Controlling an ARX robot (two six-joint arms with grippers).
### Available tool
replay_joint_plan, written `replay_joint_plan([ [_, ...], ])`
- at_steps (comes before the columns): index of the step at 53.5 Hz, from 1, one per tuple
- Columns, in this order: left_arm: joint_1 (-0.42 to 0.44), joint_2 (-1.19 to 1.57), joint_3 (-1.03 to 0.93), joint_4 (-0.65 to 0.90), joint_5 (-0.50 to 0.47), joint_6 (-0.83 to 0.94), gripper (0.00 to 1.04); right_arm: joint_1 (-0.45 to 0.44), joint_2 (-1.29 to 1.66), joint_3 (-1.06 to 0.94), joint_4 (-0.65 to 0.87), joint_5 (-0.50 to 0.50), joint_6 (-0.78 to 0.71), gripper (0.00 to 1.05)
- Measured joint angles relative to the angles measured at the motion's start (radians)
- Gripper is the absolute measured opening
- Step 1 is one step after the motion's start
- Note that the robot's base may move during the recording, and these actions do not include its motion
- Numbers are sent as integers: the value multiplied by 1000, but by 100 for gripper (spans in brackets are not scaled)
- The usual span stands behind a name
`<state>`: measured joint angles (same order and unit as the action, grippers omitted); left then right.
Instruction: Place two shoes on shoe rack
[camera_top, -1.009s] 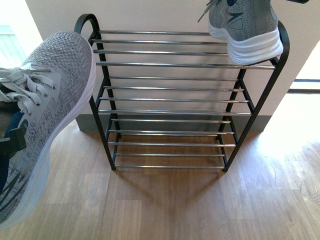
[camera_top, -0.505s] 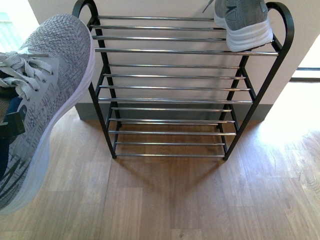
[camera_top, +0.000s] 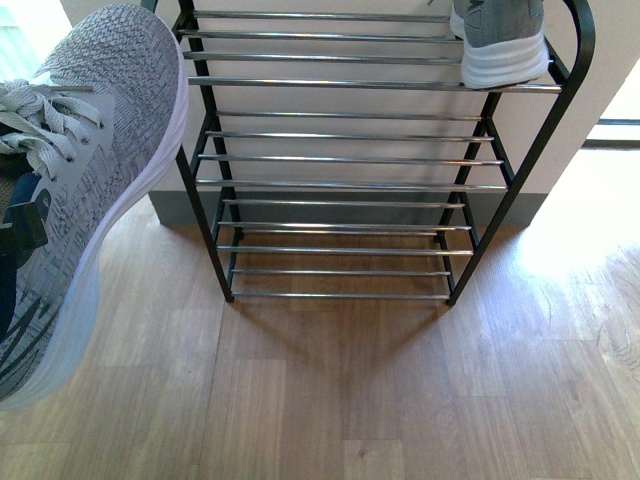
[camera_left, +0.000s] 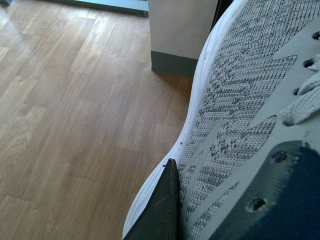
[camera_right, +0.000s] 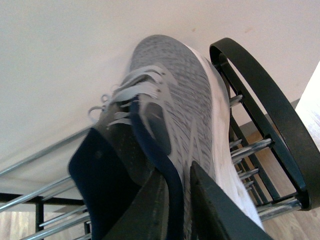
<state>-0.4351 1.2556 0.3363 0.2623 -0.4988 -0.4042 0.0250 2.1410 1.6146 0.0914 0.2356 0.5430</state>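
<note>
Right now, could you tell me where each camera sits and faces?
Left wrist view: on the left wrist, looking along the left gripper, shut on a grey knit white-soled sneaker, towards the wooden floor.
Right wrist view: on the right wrist, looking along the right gripper, slightly open on the other grey sneaker, at the black-framed chrome-bar shoe rack.
Front view: on the body, looking down at rack, floor and both sneakers; only a dark bit of left gripper shows.
Front and right wrist views share the sneaker at the rack's top tier.
</note>
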Motion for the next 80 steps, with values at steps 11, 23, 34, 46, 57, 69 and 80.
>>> replay_joint_plan([
  [11,0,0,0,0,0,0,2,-1,-20,-20,60,-37,-40,48],
  [23,0,0,0,0,0,0,2,-5,-163,-167,101,-161,-90,89],
  [34,0,0,0,0,0,0,2,-40,-428,-383,119,-355,-148,96],
  [46,0,0,0,0,0,0,2,-119,-739,-657,101,-574,-242,96],
  [57,0,0,0,0,0,0,2,-308,-1103,-935,19,-824,-354,96],
  [69,0,0,0,0,0,0,2,-558,-1300,-1115,76,-900,-374,96],
  [80,0,0,0,0,0,0,2,-553,-1310,-1144,145,-842,-403,91],
])
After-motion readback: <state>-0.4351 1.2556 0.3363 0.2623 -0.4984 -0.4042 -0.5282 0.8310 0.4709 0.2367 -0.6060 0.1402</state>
